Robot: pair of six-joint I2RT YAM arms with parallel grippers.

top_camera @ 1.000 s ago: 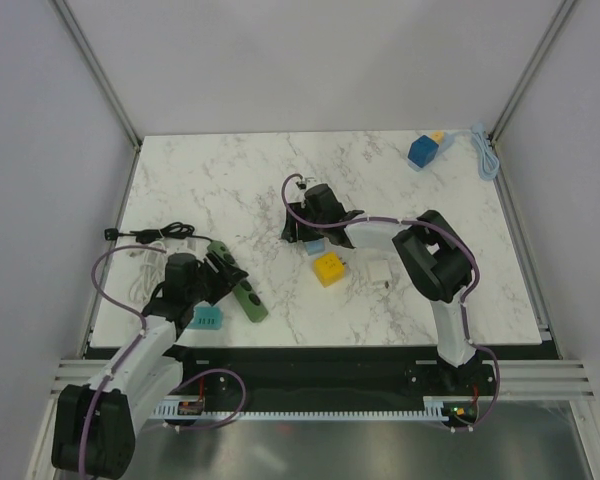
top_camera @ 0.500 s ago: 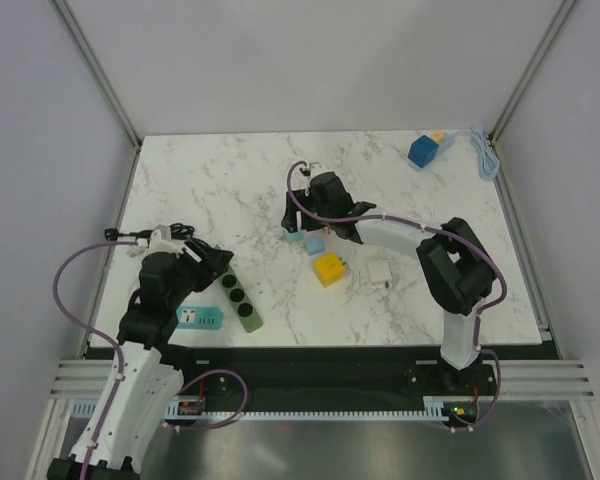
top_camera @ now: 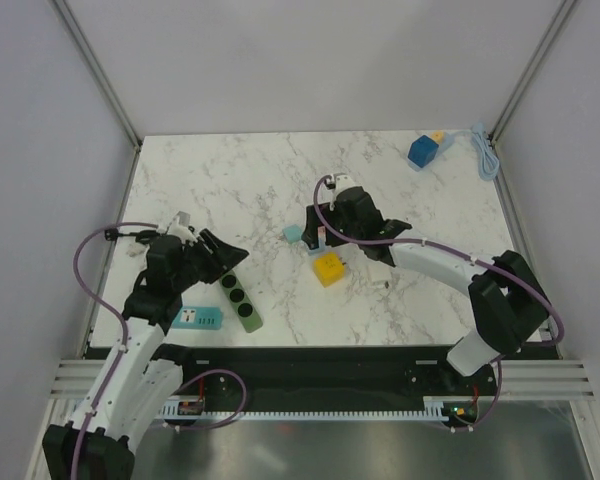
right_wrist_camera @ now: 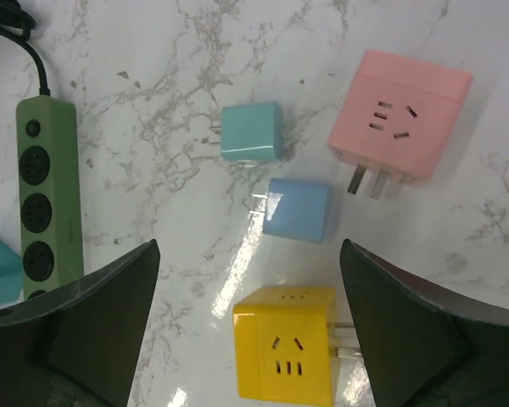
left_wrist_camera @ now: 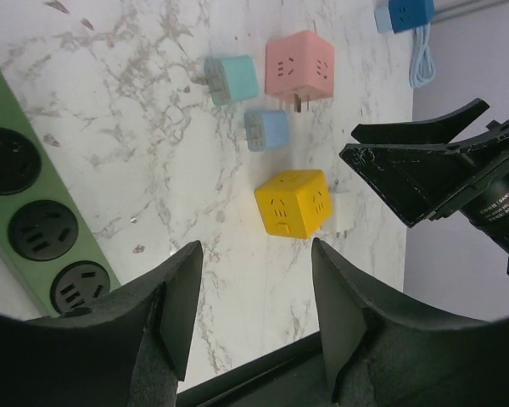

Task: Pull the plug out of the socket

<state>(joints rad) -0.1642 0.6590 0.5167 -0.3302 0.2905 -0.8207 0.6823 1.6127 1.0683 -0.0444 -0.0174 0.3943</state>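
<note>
A green power strip (top_camera: 242, 300) (left_wrist_camera: 25, 212) (right_wrist_camera: 49, 199) lies at the front left, and the three black sockets I can see on it are empty. A teal plug (right_wrist_camera: 250, 131) (left_wrist_camera: 231, 79) and a light blue plug (right_wrist_camera: 299, 209) (left_wrist_camera: 266, 130) lie loose on the marble, beside a pink cube socket (right_wrist_camera: 400, 114) and a yellow cube socket (right_wrist_camera: 285, 343) (top_camera: 328, 268). My right gripper (right_wrist_camera: 248, 250) (top_camera: 320, 232) hovers wide open above the blue plug and yellow cube, holding nothing. My left gripper (left_wrist_camera: 254, 246) (top_camera: 228, 256) is raised beside the strip, open and empty.
A teal adapter (top_camera: 198, 318) lies left of the strip, whose black cable (top_camera: 130, 238) loops at the table's left edge. A blue cube (top_camera: 425, 148) and a pale blue cable (top_camera: 485, 150) sit at the back right corner. Something white (left_wrist_camera: 343, 212) lies to the right of the yellow cube.
My right gripper has opened wide and drawn back to the right, uncovering the loose plugs. My left gripper has lifted off the green strip, and its jaws have narrowed a little.
</note>
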